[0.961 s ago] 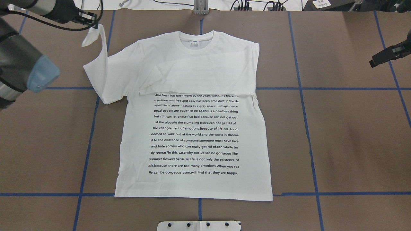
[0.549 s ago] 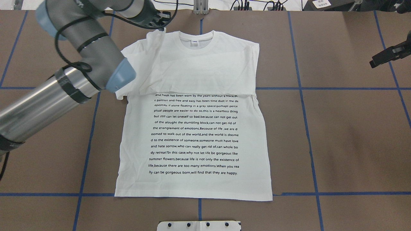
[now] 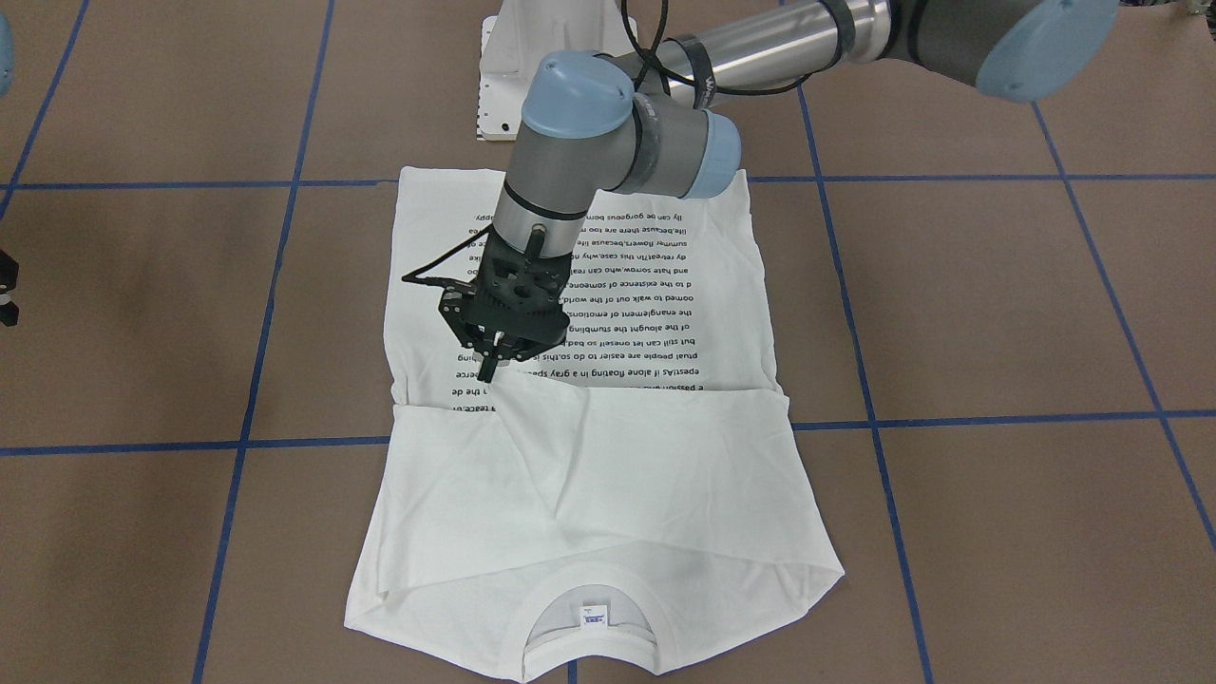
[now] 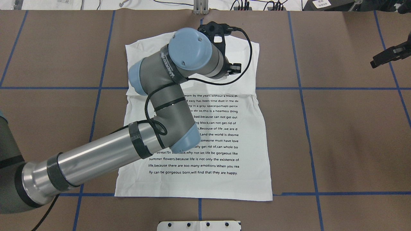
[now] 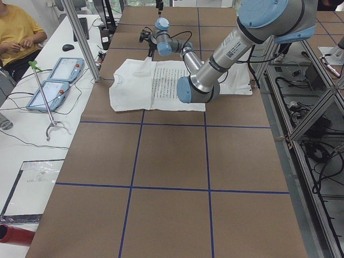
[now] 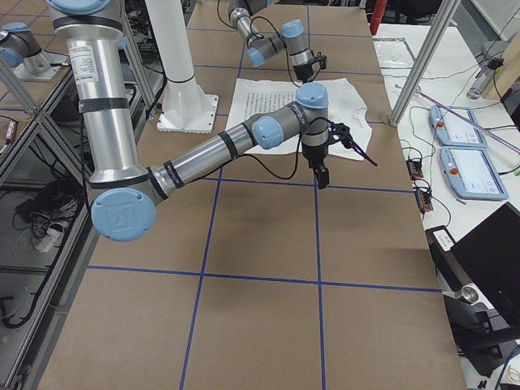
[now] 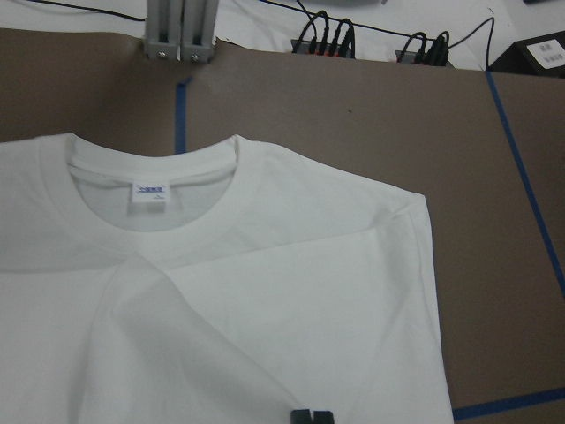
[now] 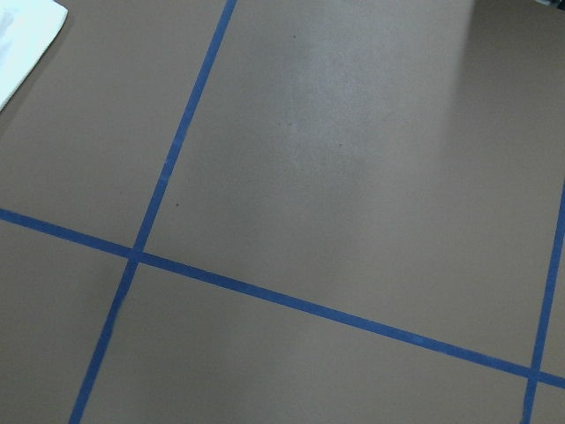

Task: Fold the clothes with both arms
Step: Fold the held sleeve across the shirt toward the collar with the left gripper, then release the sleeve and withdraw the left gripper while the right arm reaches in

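The white T-shirt (image 4: 224, 179) lies flat on the brown table with its printed text up and its collar (image 3: 589, 617) at the far edge from the robot. One sleeve lies folded across the chest. My left arm reaches over the shirt. Its gripper (image 3: 487, 370) hangs low above the chest, shut on the end of the other sleeve, which drapes across the chest below it. In the left wrist view the fingertips (image 7: 311, 415) pinch a raised ridge of white cloth below the collar (image 7: 150, 190). My right gripper (image 4: 374, 62) hovers over bare table, off the shirt's side, open and empty.
Blue tape lines grid the brown table (image 4: 346, 138). The white pedestal base (image 3: 541, 76) stands by the shirt's hem. A metal post (image 4: 200, 8) and cables line the far edge. A person in yellow (image 5: 16, 32) sits at a side table with tablets (image 5: 56, 78).
My left arm has swung from the table's far left corner in over the shirt, carrying the sleeve across the chest. The right arm has not moved.
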